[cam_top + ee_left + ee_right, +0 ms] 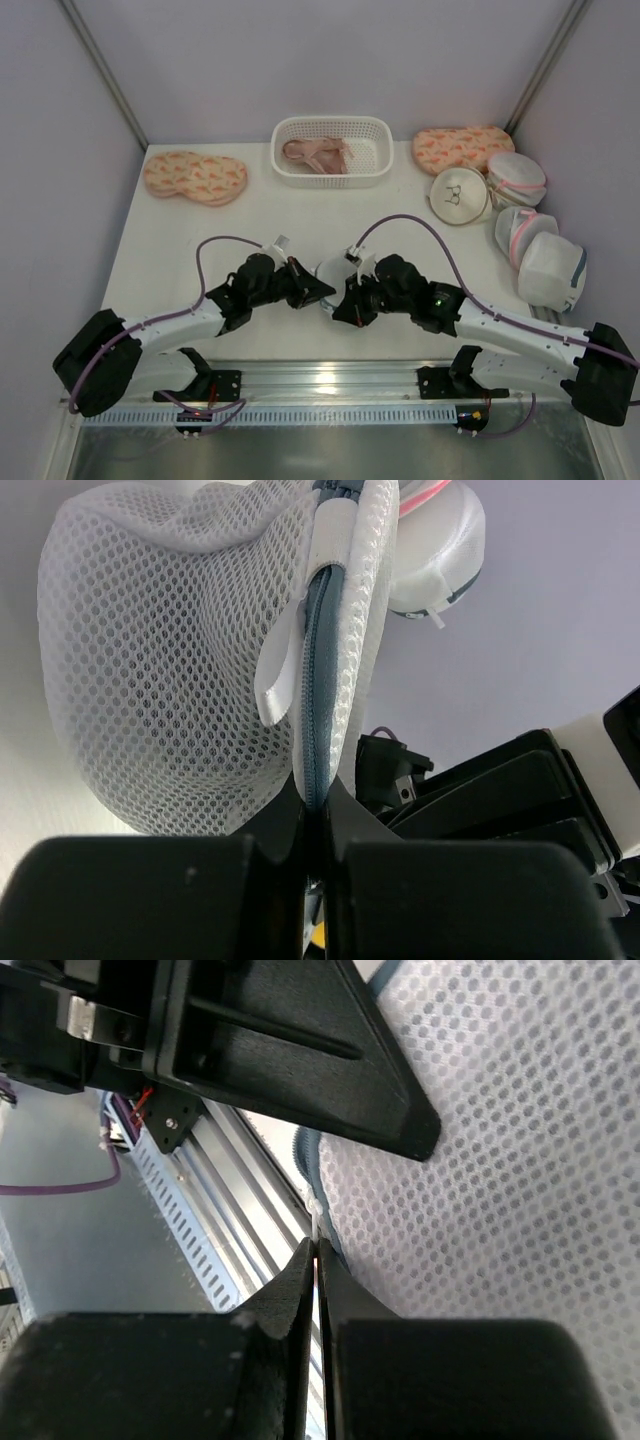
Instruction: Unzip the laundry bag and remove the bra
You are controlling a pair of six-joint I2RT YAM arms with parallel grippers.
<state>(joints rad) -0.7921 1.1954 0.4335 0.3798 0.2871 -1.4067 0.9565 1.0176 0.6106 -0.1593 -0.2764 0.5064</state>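
My left gripper (316, 800) has its fingers pressed together on the rim of the bag (160, 670), pinching the grey zip (320, 660) where it comes down between the tips. That stretch of zip looks closed, and a white ribbon tab (280, 675) hangs just beside it. My right gripper (316, 1255) is closed as well, its tips meeting at the edge of the mesh on a thin white bit I cannot identify, with the left gripper's black finger (300, 1060) just above it and the rail (230, 1210) behind. From the top camera both grippers meet nose to nose over the bag, which sits between them at the near middle of the table (260, 215), held up on its edge with the dome bulging to the left in my left wrist view. I cannot make out the bra through the mesh. Farther back stands a white basket (375, 150) holding a pink bra (318, 155), with an orange padded piece (195, 177) to its left and another (463, 147) to its right. Along the right side lie a flat round bag (460, 195) with a small dark emblem, two mesh bags with pink trim (517, 178) (522, 230) and one with blue trim (552, 270), all well apart from my grippers.
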